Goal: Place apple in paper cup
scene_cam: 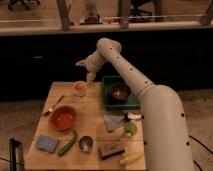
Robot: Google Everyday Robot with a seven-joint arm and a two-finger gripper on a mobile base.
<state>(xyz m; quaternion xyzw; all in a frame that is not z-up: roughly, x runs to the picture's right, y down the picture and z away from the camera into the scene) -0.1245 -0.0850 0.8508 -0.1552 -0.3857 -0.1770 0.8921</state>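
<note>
Apple (pixel 78 87): seated in paper cup (pixel 79 93), your hand (pixel 90 77) just above and beside; you cannot tell its grip.

I see my gripper (pixel 90 76) just up and right of the matt, whitish paper cup (pixel 78 92), which holds a smooth orange-red apple (pixel 79 87). Beneath the gripper is the matt pale wooden table (pixel 95 112). Well below the gripper stands a small shiny metal cup (pixel 86 144).

No text, label or number can be read. The gripper (pixel 90 76) is seen at one o'clock of the paper cup (pixel 79 89).
</note>
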